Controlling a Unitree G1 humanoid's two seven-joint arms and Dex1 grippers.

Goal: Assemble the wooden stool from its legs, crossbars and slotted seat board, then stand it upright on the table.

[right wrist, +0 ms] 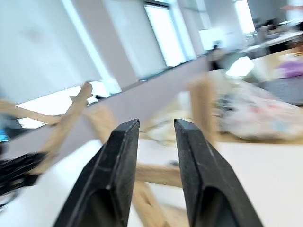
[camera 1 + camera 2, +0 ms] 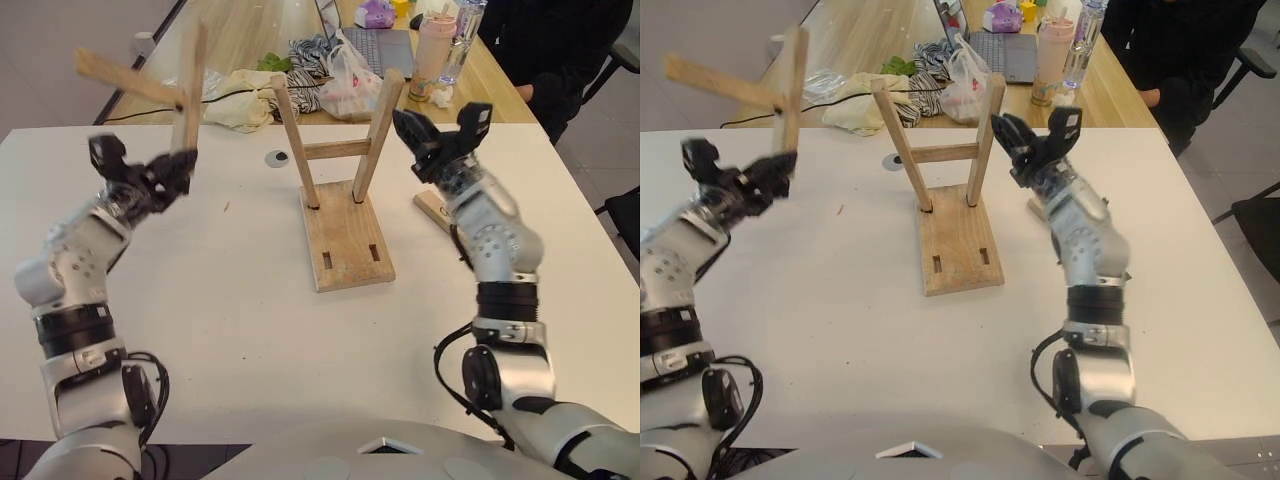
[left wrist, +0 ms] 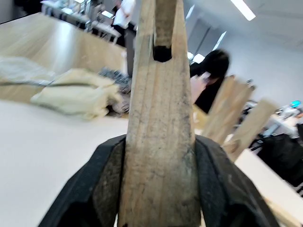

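left gripper [image 2: 170, 175]: clenched on the lower end of a leg-and-crossbar piece [image 2: 188, 95]; raised over the left part of the table [image 2: 250, 330], well above the top.
leg-and-crossbar piece: leg rising near upright out of the fingers, bar joining it about midway up and jutting out to the left; in the left wrist view both pads [image 3: 106, 182] sit flat on the leg's sides.
right gripper [image 2: 443, 135]: released, fingers apart, nothing between them; raised over the right part of the table, pointing away from the robot.
seat board [image 2: 345, 240]: flat on the table between the two grippers, lower than both, nearer the right one.
standing legs [image 2: 378, 135]: two, set in the board's far end, splaying apart toward the top, joined by a short crossbar [image 2: 335, 150]; top of the right-hand one just left of the right gripper's fingertips, apart from them.
empty slots [image 2: 327, 260]: two, at the board's near end, below and left of the right gripper.
open room: wide bare top between left gripper and board; bare top on the near side of the board, toward both arms.
edges: far table edge close beyond both grippers; right edge well right of the right gripper.
in the way: right-hand standing leg beside the right gripper; loose wooden piece [image 2: 432, 208] flat on the table below it, partly hidden by the arm.
small dark round thing [image 2: 278, 158]: on the table right of the left gripper, beside the left-hand standing leg.
past the far edge: wooden desk [image 2: 240, 30] with cloths [image 2: 235, 95], plastic bag [image 2: 345, 85], laptop [image 2: 380, 45], pink bottle [image 2: 432, 55].
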